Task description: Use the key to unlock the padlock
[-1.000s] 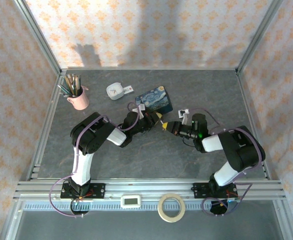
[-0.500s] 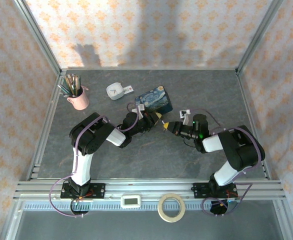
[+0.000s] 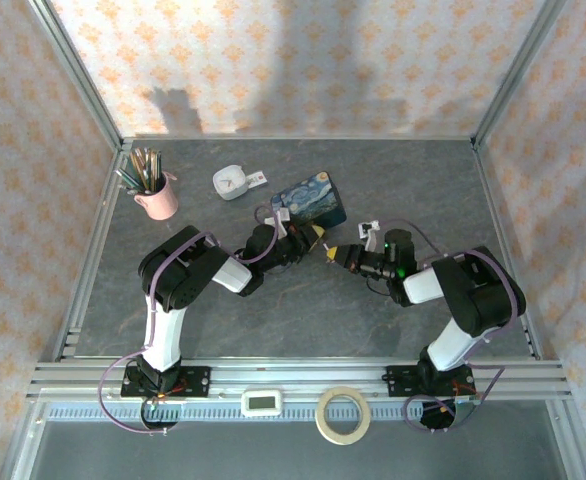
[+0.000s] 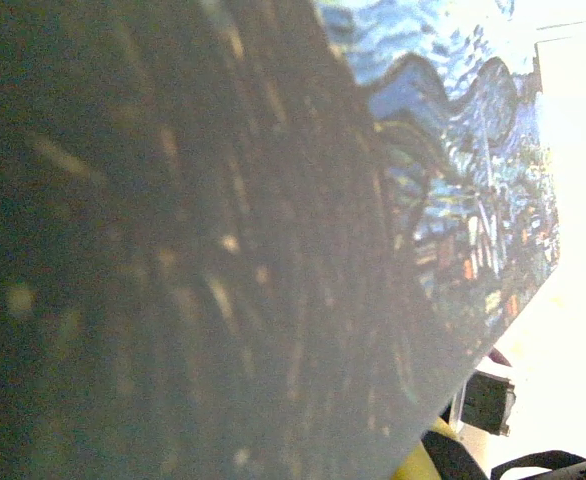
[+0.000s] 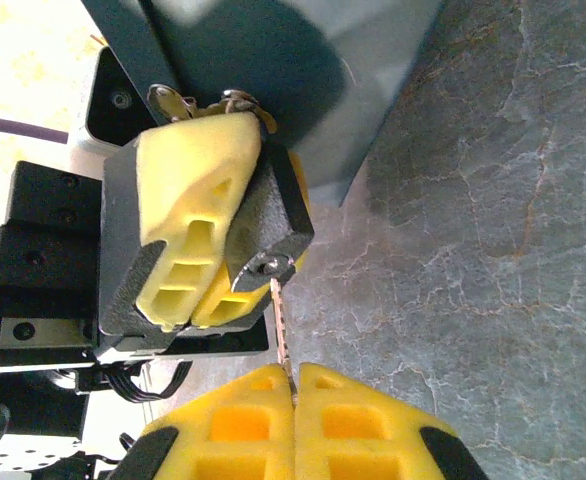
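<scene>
In the right wrist view the padlock (image 5: pixel 273 225), a small dark body with a thin shackle at its top, sits clamped between the yellow fingers (image 5: pixel 198 190) of my left gripper (image 3: pixel 314 238). My right gripper (image 5: pixel 295 378) is shut on the key (image 5: pixel 283 320). Its slim silvery blade reaches up from the yellow fingertips to the silver keyhole at the padlock's lower end. From above, the two grippers meet tip to tip just in front of the blue tin (image 3: pixel 308 198), with my right gripper (image 3: pixel 333 252) on the right.
The blue painted tin (image 4: pixel 443 170) looms close in the left wrist view. A pink cup of pens (image 3: pixel 156 195) and a small white clock (image 3: pixel 231 182) stand at the back left. A tape roll (image 3: pixel 343 414) and a white timer (image 3: pixel 265 402) lie on the front rail.
The right arm's wrist has shifted very slightly. Both grippers stay shut and tip to tip.
</scene>
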Robot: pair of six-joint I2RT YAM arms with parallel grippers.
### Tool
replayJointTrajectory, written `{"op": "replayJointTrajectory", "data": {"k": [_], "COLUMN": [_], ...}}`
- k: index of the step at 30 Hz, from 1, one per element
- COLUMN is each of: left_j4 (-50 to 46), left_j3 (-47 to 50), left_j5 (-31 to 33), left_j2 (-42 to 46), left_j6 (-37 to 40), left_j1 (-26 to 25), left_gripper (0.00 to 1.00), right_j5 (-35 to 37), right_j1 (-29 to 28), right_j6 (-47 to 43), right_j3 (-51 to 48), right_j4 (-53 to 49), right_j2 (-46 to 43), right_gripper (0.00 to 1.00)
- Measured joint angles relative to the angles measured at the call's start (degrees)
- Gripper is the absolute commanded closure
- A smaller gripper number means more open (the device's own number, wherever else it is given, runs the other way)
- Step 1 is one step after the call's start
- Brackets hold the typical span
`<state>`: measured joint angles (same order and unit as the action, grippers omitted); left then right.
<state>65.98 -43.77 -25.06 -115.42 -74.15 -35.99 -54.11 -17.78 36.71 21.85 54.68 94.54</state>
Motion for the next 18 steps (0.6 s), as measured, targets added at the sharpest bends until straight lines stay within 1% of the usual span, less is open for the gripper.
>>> {"op": "replayJointTrajectory", "data": {"k": [18], "left_j4": [0.0], "left_j3": [0.1], "left_j5": [0.2], "left_j2": [0.4], "left_j6": [0.0], "left_j1": [-0.3], "left_gripper": [1.00], "right_j5": [-0.8], "right_j1": [0.2], "right_j6": [0.1], "right_j3": [0.2], "right_j4": [0.4], "right_j2": [0.0], "right_gripper": [1.00]}}
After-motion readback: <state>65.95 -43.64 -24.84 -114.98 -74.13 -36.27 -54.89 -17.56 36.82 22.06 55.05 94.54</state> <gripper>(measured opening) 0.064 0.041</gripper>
